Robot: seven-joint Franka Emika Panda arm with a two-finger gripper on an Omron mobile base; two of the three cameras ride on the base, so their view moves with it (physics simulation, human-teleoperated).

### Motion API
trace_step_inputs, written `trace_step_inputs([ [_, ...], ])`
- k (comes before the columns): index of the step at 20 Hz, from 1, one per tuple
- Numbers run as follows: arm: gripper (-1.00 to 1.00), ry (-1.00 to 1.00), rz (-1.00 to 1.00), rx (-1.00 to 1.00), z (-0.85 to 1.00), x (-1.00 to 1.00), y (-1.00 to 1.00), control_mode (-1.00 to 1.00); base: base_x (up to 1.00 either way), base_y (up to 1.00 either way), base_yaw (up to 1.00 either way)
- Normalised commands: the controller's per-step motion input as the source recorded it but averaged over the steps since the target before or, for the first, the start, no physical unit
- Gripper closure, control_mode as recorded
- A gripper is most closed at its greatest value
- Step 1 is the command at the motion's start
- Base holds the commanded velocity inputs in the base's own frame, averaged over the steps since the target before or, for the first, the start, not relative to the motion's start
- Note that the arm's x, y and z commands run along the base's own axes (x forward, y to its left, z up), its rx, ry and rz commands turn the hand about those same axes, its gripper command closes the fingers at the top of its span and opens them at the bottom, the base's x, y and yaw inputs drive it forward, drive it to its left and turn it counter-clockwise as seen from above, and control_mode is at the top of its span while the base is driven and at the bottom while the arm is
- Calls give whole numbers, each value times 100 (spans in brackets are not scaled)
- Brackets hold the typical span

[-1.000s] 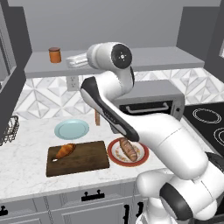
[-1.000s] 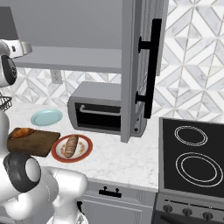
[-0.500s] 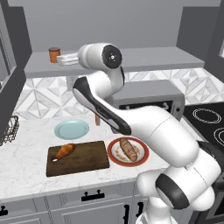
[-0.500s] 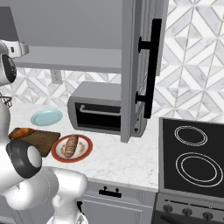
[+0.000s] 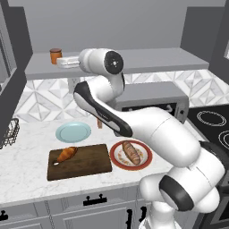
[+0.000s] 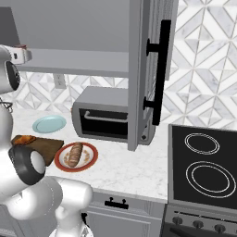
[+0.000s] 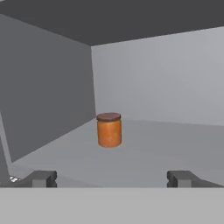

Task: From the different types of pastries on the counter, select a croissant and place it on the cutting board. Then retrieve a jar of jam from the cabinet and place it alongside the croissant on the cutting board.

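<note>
Grey kitchen, patterned tile wall

Geometric white-grey backsplash (image 6: 203, 55) at twelve o'clock; toaster oven (image 6: 104, 115) centre; black stovetop (image 6: 203, 162) at four o'clock.

The jar of jam (image 5: 55, 56) stands upright on the cabinet (image 5: 147, 62) shelf, near its left end, above the counter (image 5: 27, 152). The gripper (image 7: 111, 178) sits at shelf height just right of the jar, facing it with a gap between. Below, the croissant (image 5: 67, 154) lies on the left part of the cutting board (image 5: 85, 163). A plate (image 5: 73, 132) sits behind the board, and a second plate holding the loaf (image 5: 132, 152) sits just right of it, before the toaster oven (image 6: 102, 116).
</note>
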Motion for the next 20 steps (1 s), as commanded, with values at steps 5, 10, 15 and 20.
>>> trace_step_inputs([
  [5, -100, 0, 0, 0, 0, 20, 0, -100, 0, 0, 0],
  [10, -100, 0, 0, 0, 0, 18, 6, -100, 0, 0, 0],
  [15, -100, 0, 0, 0, 0, 4, 18, -100, 0, 0, 0],
  [20, -100, 0, 0, 0, 0, 18, 5, -100, 0, 0, 0],
])
